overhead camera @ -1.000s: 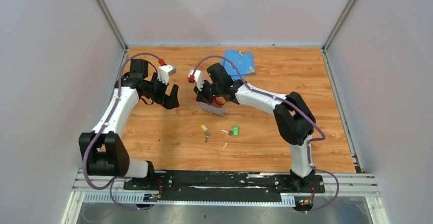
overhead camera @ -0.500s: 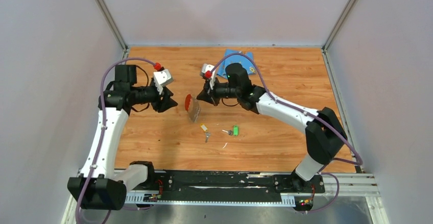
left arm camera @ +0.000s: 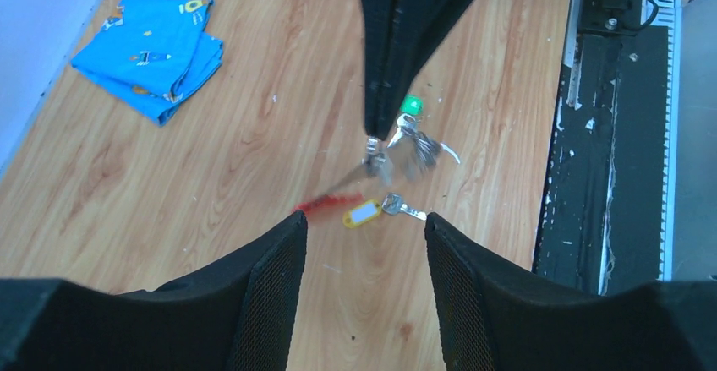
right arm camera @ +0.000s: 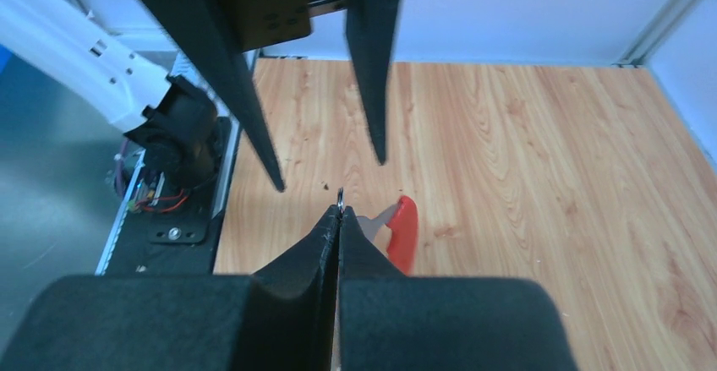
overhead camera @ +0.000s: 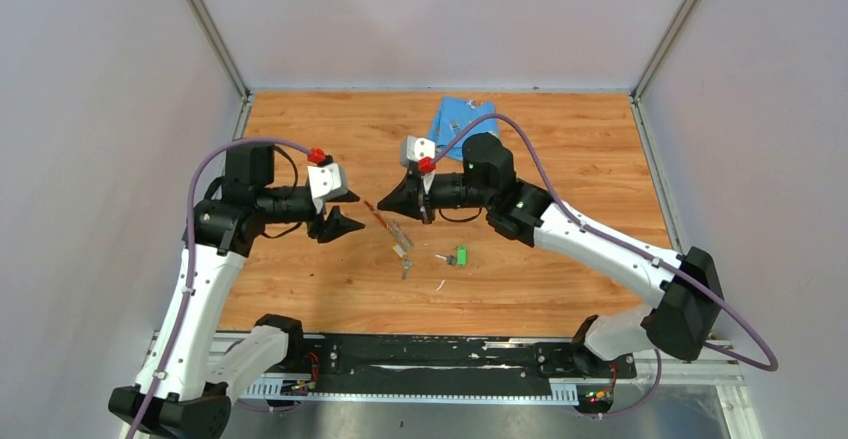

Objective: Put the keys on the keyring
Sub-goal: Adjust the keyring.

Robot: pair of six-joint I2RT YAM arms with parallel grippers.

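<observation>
Keyring: the keyring (overhead camera: 392, 229) hangs tilted above the tabletop (overhead camera: 580, 149), between the tips of the two arms and over the near middle of the wood.
Right jaws: pressed together, pinching one end of the keyring.
Left jaws: spread, with bare wood showing between the fingers (left arm camera: 270, 278). They point at the keyring's red end; I cannot tell whether they touch it.
Keys: the yellow-tagged key (overhead camera: 402, 251) and the green-tagged key (overhead camera: 461, 255) lie flat on the tabletop, apart from each other, and neither is on the ring.
Blue cloth: the cloth (overhead camera: 462, 119) lies folded at the far edge, partly behind the right arm.
Left wrist view adds: the right fingers (left arm camera: 397, 50) come down from the top edge, the keyring is a blurred streak with red at its low end, and both keys show in detail.
Right wrist view adds: a small wire loop sits at the very tip of the closed fingers, with the red strip just beyond. No keys appear here.
</observation>
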